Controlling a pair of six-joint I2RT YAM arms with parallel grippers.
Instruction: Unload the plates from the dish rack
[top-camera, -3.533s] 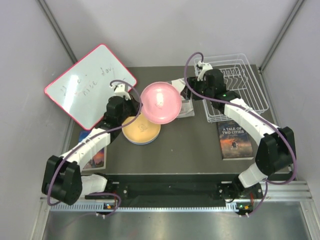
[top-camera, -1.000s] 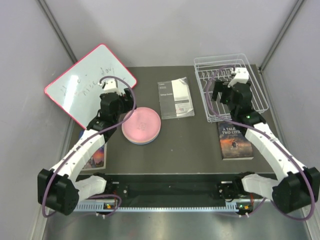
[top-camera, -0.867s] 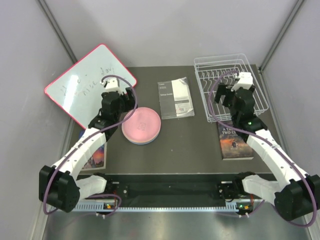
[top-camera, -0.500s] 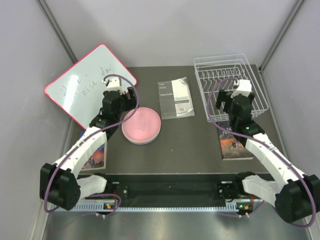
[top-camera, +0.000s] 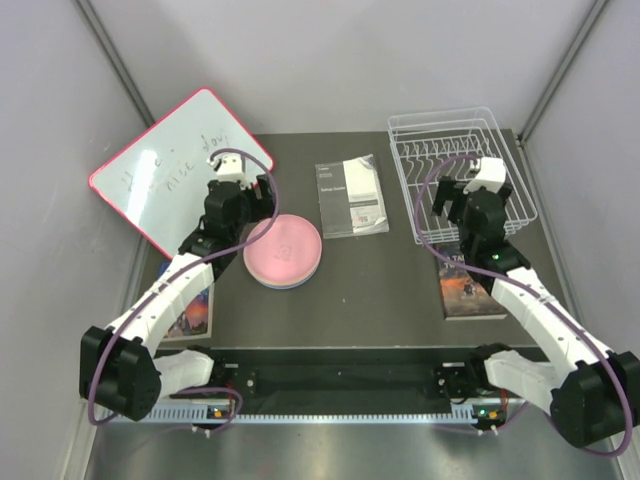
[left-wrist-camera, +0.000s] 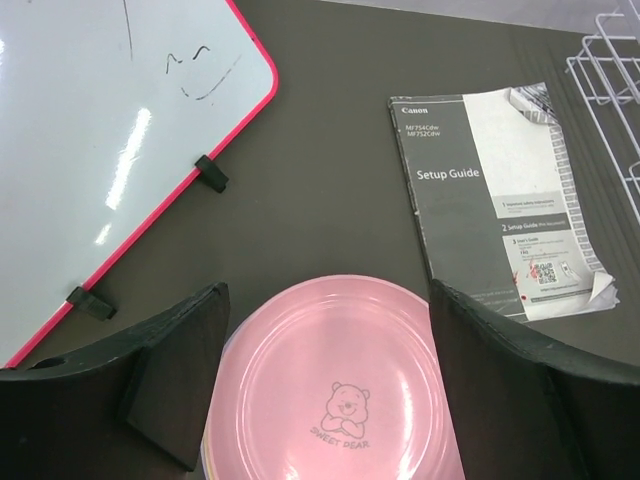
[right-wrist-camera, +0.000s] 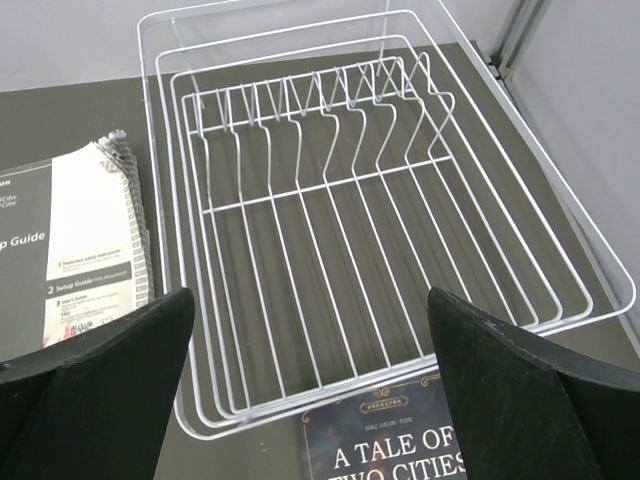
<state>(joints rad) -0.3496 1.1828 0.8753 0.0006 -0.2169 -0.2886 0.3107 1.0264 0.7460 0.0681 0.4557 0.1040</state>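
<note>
Pincers (left-wrist-camera: 330, 395) (right-wrist-camera: 310, 400) wide apart, apparently holding nothing

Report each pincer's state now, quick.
Left pincer: open, holding nothing.
Right pincer: open, holding nothing.

Bright, even overhead light casts only soft, faint shadows, and the pictures are sharp, with one pale glare streak on the whiteboard (left-wrist-camera: 110, 130) at the worktop's far left corner.
</note>
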